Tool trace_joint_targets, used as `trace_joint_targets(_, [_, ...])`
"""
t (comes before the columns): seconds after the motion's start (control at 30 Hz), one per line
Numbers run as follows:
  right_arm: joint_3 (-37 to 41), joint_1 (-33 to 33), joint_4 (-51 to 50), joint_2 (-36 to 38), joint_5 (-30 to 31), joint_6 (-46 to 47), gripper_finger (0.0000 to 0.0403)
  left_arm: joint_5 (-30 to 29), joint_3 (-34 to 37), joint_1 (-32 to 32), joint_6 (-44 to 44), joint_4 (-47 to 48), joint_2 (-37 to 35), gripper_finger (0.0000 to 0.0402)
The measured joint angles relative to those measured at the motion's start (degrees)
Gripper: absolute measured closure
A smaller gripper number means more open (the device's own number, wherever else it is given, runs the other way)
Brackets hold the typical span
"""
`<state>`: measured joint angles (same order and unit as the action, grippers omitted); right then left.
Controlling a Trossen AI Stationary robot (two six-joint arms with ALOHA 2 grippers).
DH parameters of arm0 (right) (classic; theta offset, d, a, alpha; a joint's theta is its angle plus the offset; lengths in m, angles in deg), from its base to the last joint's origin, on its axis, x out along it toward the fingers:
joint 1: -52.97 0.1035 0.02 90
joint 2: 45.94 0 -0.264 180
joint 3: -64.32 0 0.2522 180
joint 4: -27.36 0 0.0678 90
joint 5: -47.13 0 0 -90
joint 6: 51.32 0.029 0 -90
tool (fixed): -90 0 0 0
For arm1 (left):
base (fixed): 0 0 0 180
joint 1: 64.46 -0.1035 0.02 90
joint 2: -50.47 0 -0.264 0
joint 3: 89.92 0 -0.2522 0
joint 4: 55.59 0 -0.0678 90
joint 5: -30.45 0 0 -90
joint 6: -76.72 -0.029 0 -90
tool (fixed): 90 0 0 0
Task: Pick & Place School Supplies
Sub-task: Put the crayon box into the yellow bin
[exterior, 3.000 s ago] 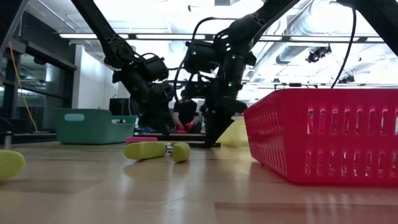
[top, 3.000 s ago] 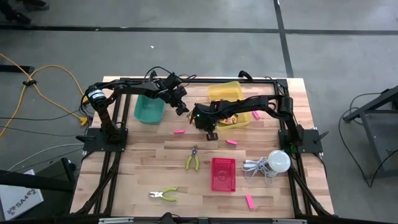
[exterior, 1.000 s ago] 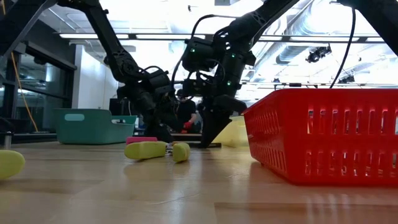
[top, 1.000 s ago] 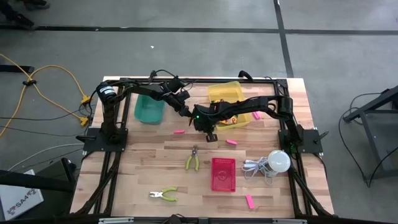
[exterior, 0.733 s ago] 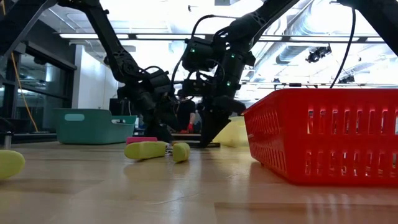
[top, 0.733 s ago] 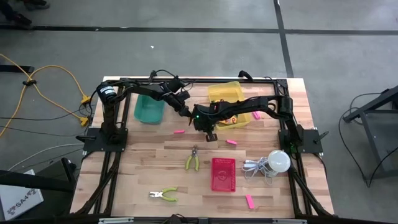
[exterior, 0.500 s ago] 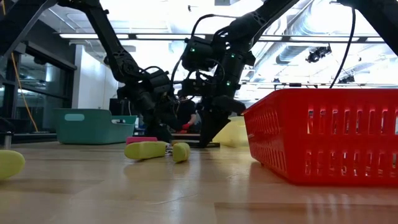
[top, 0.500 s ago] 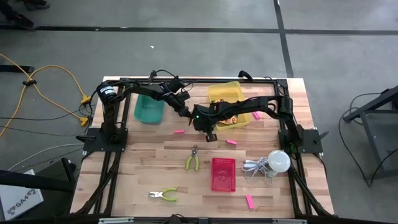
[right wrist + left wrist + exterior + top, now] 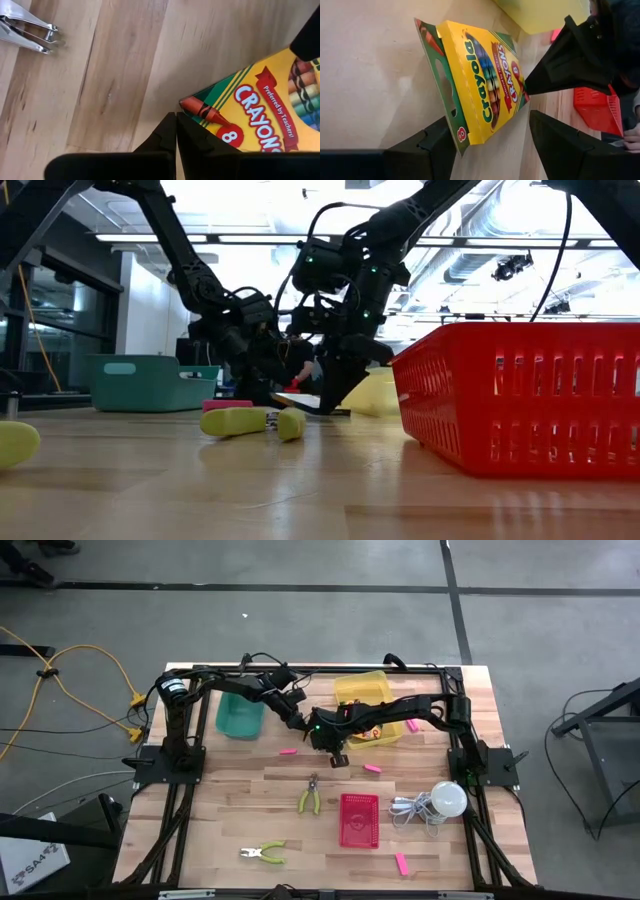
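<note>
Table [image 9: 250,790]: wooden slats are lying inside a black frame, grey floor all round.
Room: ceiling lights are glowing beyond the table.
Crayon box [image 9: 480,80]: tilting, one edge lifted, beside the yellow bin [image 9: 362,690].
Right gripper [image 9: 176,125]: clenched, tips pressing the box corner.
Left gripper [image 9: 490,145]: released, fingers straddling the box.
Open room: bare wood is showing near the red basket [image 9: 359,819].

We see a yellow-and-green Crayola crayon box [image 9: 480,85], printed face showing, tilted with one end raised off the wood near table centre. Pink erasers lie flat: one [image 9: 288,751] at 9 o'clock of it, another [image 9: 372,768] at 4, another [image 9: 400,862] far toward 5.
</note>
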<state>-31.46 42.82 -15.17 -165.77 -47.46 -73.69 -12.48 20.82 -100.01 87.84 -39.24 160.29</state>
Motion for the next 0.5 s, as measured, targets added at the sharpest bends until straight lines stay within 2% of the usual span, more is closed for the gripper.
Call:
trace_joint_targets(0.23, [0.0,0.02,0.17,0.0,-0.3,-0.19,0.0401,-0.09,0.04,0.0,-1.28,-1.15,0.03,0.0191])
trace_joint_targets(0.5, [0.0,0.05,0.33,0.02,-0.4,-0.39,0.0401,-1.19,0.11,0.02,-3.9,-3.52,0.13,0.0194])
